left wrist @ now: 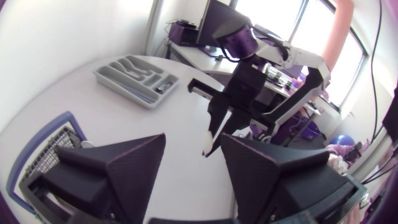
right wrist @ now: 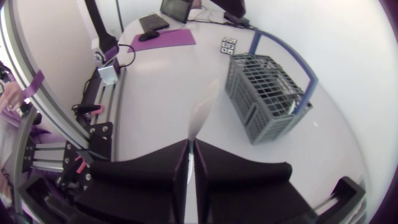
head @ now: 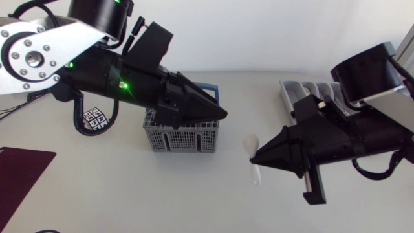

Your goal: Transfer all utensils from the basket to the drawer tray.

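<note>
Between basket (head: 181,139) and tray (left wrist: 121,89) — right hand (head: 253,157) clenched on white spoon (head: 250,144); left hand (head: 223,114) released.

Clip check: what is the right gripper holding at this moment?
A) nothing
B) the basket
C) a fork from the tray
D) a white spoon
D: the right gripper has both fingers closed on a white spoon, between basket and tray.

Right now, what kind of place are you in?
Likely a robot test bench staged as a kitchen chore: a grey utensil basket, a drawer tray, and a white spoon in my right gripper.
</note>
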Tool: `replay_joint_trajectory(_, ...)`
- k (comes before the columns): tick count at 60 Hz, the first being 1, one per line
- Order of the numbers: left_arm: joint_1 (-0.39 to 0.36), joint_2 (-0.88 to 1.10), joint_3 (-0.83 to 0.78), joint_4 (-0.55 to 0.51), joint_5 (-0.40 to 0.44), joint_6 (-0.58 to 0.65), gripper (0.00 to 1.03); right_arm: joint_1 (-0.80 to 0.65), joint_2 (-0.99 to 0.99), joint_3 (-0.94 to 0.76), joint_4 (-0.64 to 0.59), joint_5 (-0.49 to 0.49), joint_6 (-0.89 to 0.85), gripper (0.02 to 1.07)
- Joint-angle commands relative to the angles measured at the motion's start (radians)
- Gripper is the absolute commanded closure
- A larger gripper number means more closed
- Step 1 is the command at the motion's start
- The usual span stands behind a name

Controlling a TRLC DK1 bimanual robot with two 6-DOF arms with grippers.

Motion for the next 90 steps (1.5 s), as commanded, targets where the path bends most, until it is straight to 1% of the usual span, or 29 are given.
replay_joint_trajectory(1,0.012,0.037,0.032,0.021,-0.039,-0.043,0.29,-0.084,-0.015,-0.030,-0.015,0.011,-0.063,1.01)
replay_joint_trajectory(3,0.012,0.046,0.030,0.025,-0.071,-0.045,0.29,-0.130,-0.015,-0.032,-0.016,0.012,-0.081,1.01)
replay_joint_trajectory(4,0.012,0.057,0.035,0.027,-0.103,-0.046,0.29,-0.163,-0.013,-0.033,-0.020,0.020,-0.100,1.01)
replay_joint_trajectory(7,0.010,0.074,0.038,0.027,-0.140,-0.048,0.29,-0.225,-0.009,-0.040,-0.016,0.038,-0.137,1.02)
replay_joint_trajectory(10,0.010,0.083,0.038,0.029,-0.164,-0.048,0.29,-0.280,-0.005,-0.052,0.002,0.077,-0.170,1.02)
replay_joint_trajectory(11,0.009,0.094,0.038,0.030,-0.203,-0.046,0.29,-0.302,-0.005,-0.055,0.014,0.092,-0.175,1.01)
replay_joint_trajectory(13,0.009,0.105,0.037,0.030,-0.229,-0.039,0.29,-0.355,-0.001,-0.061,0.034,0.129,-0.209,1.01)
replay_joint_trajectory(15,0.010,0.106,0.030,0.035,-0.230,-0.036,0.29,-0.386,0.001,-0.069,0.050,0.153,-0.230,1.01)
replay_joint_trajectory(19,0.015,0.117,0.023,0.038,-0.250,-0.034,0.29,-0.440,0.005,-0.098,0.135,0.249,-0.258,1.02)
replay_joint_trajectory(23,0.015,0.122,0.017,0.038,-0.263,-0.031,0.29,-0.493,0.031,-0.113,0.188,0.305,-0.301,1.01)
replay_joint_trajectory(25,0.015,0.125,0.014,0.039,-0.281,-0.026,0.29,-0.535,0.057,-0.124,0.244,0.333,-0.316,1.01)
replay_joint_trajectory(30,0.013,0.126,0.006,0.039,-0.287,-0.022,0.29,-0.598,0.122,-0.125,0.326,0.376,-0.342,1.01)
replay_joint_trajectory(36,0.012,0.126,-0.005,0.039,-0.304,-0.016,0.29,-0.662,0.217,-0.128,0.482,0.451,-0.365,1.01)
replay_joint_trajectory(43,0.015,0.117,-0.019,0.039,-0.312,-0.013,0.29,-0.723,0.335,-0.101,0.623,0.514,-0.391,1.01)
replay_joint_trajectory(49,0.018,0.105,-0.029,0.038,-0.313,-0.011,0.29,-0.754,0.433,-0.061,0.686,0.552,-0.410,1.01)
replay_joint_trajectory(55,0.026,0.091,-0.046,0.038,-0.316,-0.011,0.29,-0.780,0.539,-0.033,0.804,0.615,-0.422,1.01)
replay_joint_trajectory(70,0.030,0.066,-0.068,0.033,-0.318,-0.006,0.29,-0.812,0.717,0.013,0.970,0.707,-0.471,1.01)
replay_joint_trajectory(78,0.030,0.059,-0.071,0.029,-0.318,-0.005,0.29,-0.826,0.771,0.031,1.007,0.733,-0.486,0.99)
replay_joint_trajectory(80,0.030,0.056,-0.074,0.029,-0.318,-0.005,0.29,-0.826,0.778,0.030,1.014,0.738,-0.500,0.96)
replay_joint_trajectory(83,0.030,0.054,-0.075,0.029,-0.318,-0.003,0.29,-0.826,0.783,0.025,1.016,0.747,-0.506,0.89)
replay_joint_trajectory(84,0.030,0.053,-0.078,0.029,-0.318,-0.002,0.29,-0.826,0.785,0.017,1.016,0.749,-0.523,0.75)
replay_joint_trajectory(86,0.030,0.051,-0.078,0.027,-0.318,-0.002,0.29,-0.828,0.783,0.013,1.016,0.749,-0.523,0.61)
replay_joint_trajectory(87,0.030,0.051,-0.078,0.029,-0.318,-0.002,0.29,-0.828,0.783,0.010,1.016,0.749,-0.523,0.58)
replay_joint_trajectory(89,0.030,0.049,-0.080,0.029,-0.318,0.000,0.29,-0.826,0.774,-0.001,1.016,0.749,-0.523,0.41)
replay_joint_trajectory(90,0.030,0.049,-0.080,0.029,-0.318,0.000,0.29,-0.826,0.771,-0.006,1.014,0.750,-0.523,0.38)
